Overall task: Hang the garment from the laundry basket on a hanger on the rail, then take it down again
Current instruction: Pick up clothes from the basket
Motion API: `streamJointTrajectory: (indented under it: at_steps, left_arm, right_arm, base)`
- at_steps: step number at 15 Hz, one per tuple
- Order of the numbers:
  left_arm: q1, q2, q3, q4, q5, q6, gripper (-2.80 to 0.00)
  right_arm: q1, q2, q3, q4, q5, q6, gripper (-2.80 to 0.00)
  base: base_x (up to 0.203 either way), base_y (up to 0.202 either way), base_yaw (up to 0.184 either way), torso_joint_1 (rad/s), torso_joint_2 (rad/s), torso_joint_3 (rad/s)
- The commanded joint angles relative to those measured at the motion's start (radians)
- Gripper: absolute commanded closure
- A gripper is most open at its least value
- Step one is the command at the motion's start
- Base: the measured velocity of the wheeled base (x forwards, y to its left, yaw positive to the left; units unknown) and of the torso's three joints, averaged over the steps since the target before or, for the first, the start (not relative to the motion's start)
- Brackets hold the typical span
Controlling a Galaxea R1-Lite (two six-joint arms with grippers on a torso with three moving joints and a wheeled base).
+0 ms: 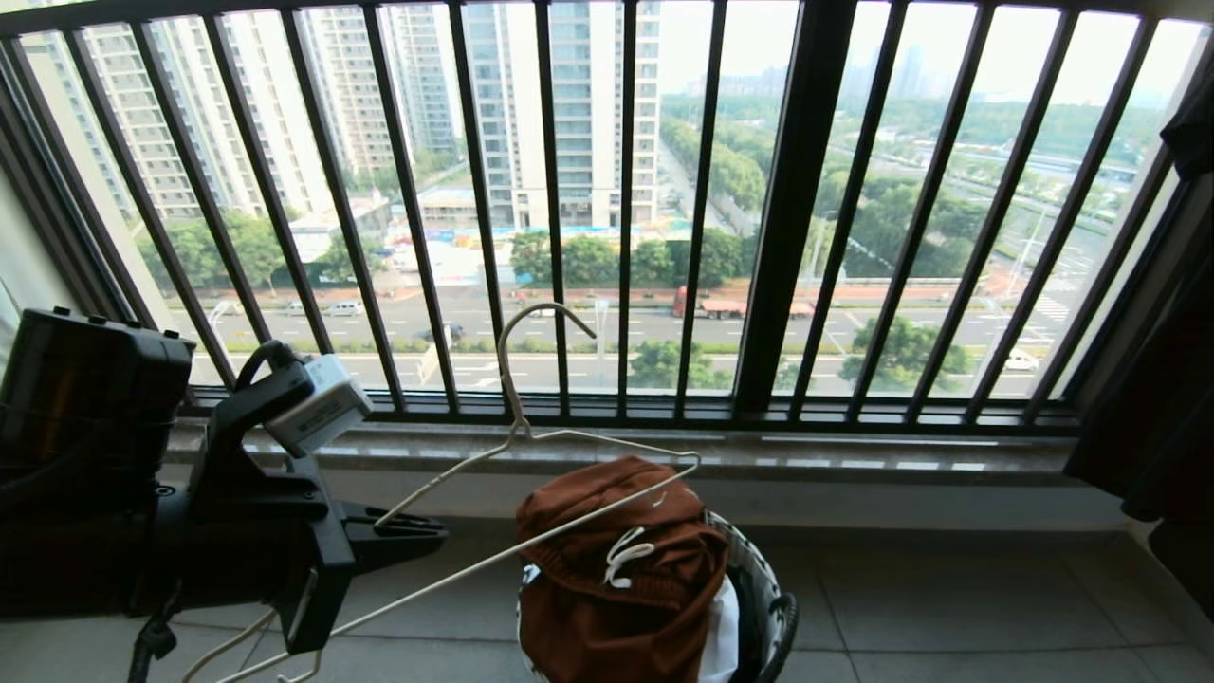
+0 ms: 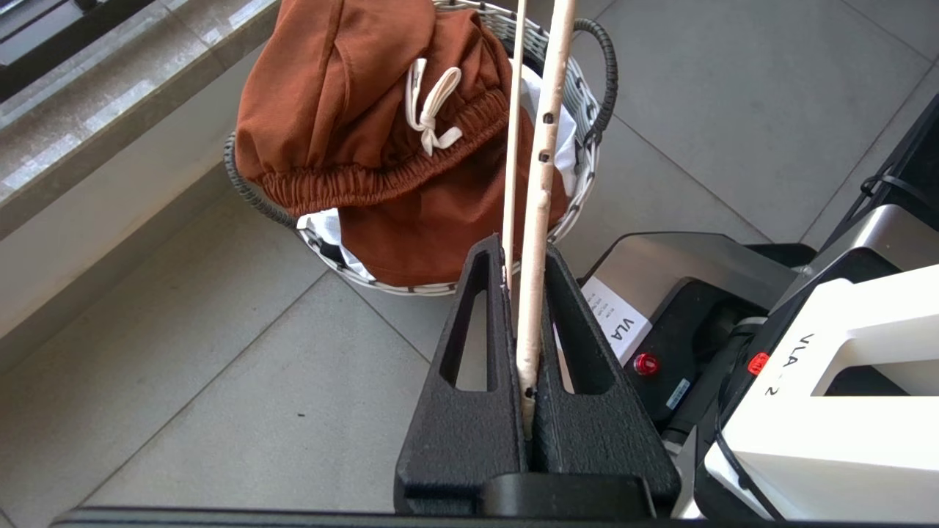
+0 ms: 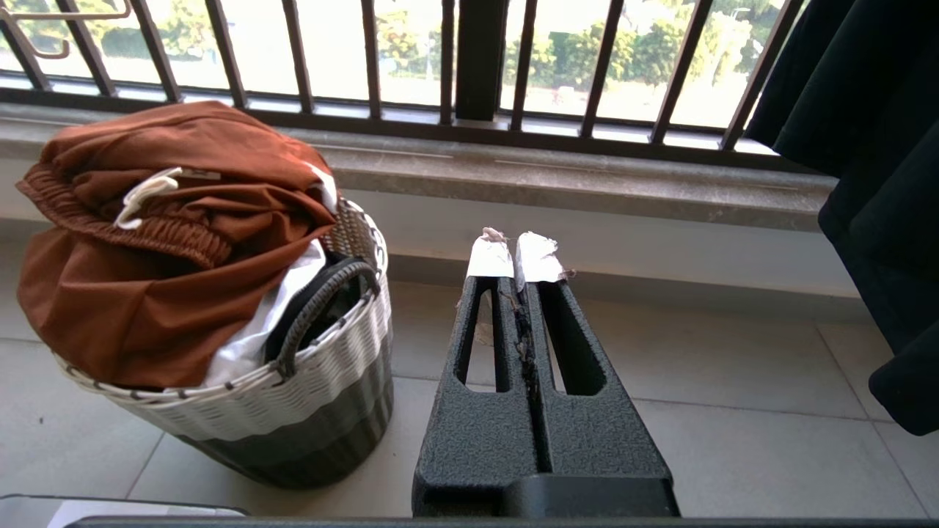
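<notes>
We stand on grey tiled floor point(image 1: 948, 607) before black railing point(image 1: 787, 209), stone sill point(image 1: 854, 455) beneath. Our left gripper point(image 1: 417, 531) clamps cream hanger point(image 1: 531, 432). Rust-brown shorts point(image 1: 607, 569) heaped in laundry basket point(image 1: 773, 607) near sill. Our right gripper point(image 3: 517, 253) pressed together, empty. Black garment point(image 3: 866, 169) hangs alongside.

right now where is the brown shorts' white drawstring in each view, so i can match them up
Head view: the drawstring lies at the lower middle, on top of the shorts in the basket.
Left wrist view: the drawstring sits in the upper middle, beside the hanger.
Right wrist view: the drawstring is at the left, on the shorts' waistband.
Shared landmark: the basket, holding the shorts in all three views.
</notes>
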Motion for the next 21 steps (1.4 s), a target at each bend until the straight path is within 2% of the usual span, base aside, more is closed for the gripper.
streamJointTrajectory:
  at_steps: [1,8,21]
  left_arm:
    - [0.0,-0.002,0.0,0.0,-0.002,0.001,0.0]
    - [0.0,-0.015,0.0,0.0,-0.002,0.001,0.0]
    - [0.0,-0.174,-0.008,0.002,-0.004,-0.005,0.0]
  right_arm:
    - [0.0,0.0,0.0,0.0,0.0,0.0,0.0]
    - [0.0,0.0,0.0,0.0,0.0,0.0,0.0]
    - [0.0,0.001,0.0,0.0,0.0,0.0,0.0]
  base:
    - [0.0,0.0,0.0,0.002,0.0,-0.183]
    - [0.0,0.0,0.0,0.001,0.0,-0.196]
    - [0.0,0.0,0.0,0.003,0.0,-0.199]
